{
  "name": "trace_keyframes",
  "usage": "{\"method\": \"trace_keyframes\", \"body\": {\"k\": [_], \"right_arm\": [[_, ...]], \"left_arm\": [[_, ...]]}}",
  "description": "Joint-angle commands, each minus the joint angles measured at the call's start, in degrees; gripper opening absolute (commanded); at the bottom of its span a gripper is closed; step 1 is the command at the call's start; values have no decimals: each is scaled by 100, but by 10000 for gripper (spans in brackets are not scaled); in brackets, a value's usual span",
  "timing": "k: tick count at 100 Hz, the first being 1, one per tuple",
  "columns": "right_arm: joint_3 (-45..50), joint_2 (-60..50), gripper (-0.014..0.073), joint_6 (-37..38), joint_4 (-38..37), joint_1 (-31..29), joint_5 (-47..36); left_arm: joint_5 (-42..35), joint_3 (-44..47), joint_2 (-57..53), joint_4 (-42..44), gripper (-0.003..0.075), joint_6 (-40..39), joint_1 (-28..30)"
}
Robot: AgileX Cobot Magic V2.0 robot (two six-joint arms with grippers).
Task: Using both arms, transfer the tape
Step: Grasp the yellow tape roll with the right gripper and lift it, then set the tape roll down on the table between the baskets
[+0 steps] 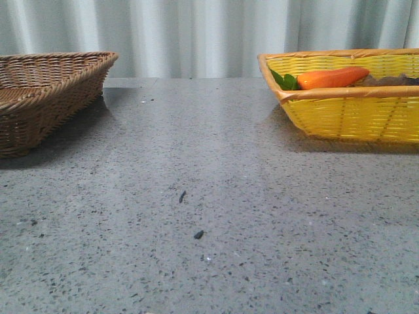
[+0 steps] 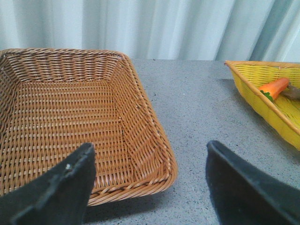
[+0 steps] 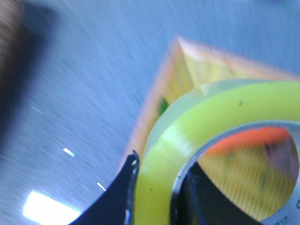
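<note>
The tape (image 3: 183, 154), a wide yellow-green roll, fills the right wrist view, which is motion-blurred. My right gripper (image 3: 154, 192) is shut on the tape's wall, one black finger (image 3: 112, 197) outside and one inside the core. The roll hangs above the table with the yellow basket (image 3: 206, 70) behind it. My left gripper (image 2: 150, 180) is open and empty, over the near corner of the brown basket (image 2: 70, 122). Neither gripper nor the tape shows in the front view.
The brown wicker basket (image 1: 46, 91) stands at the table's far left, empty inside. The yellow basket (image 1: 347, 111) stands at the far right and holds an orange carrot (image 1: 330, 78) with green leaves. Small dark specks (image 1: 198, 234) lie on the grey table.
</note>
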Motion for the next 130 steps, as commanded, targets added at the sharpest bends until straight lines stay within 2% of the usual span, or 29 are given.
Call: {"method": "trace_keyframes", "body": {"k": [1, 11, 25, 42, 58, 70, 87, 92, 98, 102, 117, 124, 130], "right_arm": [[-765, -261, -41, -22, 176, 382, -412], [-1120, -95, -41, -22, 176, 958, -554], [-1145, 373, -41, -22, 176, 1514, -583], [-1145, 1229, -41, -22, 176, 1806, -342], [-1145, 1912, -29, -22, 50, 1815, 112], [-1145, 2125, 92, 84, 6, 1815, 211], [-1145, 2004, 410, 175, 134, 1815, 222], [-1145, 1896, 442, 175, 179, 1815, 251], [-1145, 1708, 416, 175, 179, 1815, 276], [-1145, 1522, 366, 175, 179, 1815, 305], [-1145, 632, 63, 165, 179, 1815, 547], [-1134, 155, -46, 152, 179, 1815, 679], [-1055, -305, -57, 126, 179, 1815, 718]], "left_arm": [[-457, -191, 68, -76, 459, 7, -26], [-457, -191, 68, -76, 459, 7, -26], [-457, -191, 68, -76, 459, 7, -26], [-442, -191, 68, -76, 459, 7, -26], [-395, -151, 68, -76, 458, 7, -26], [-357, -120, 68, -89, 458, 7, -26], [-208, -120, 68, -196, 458, 7, -26], [-195, -120, 68, -262, 458, 7, -26], [-182, -120, 68, -325, 458, 7, -26], [-166, -120, 68, -351, 458, 7, -26], [-96, -209, 68, -393, 451, 137, -26], [-13, -366, 127, -415, 425, 328, -26], [52, -572, 228, -428, 396, 538, -26]]}}
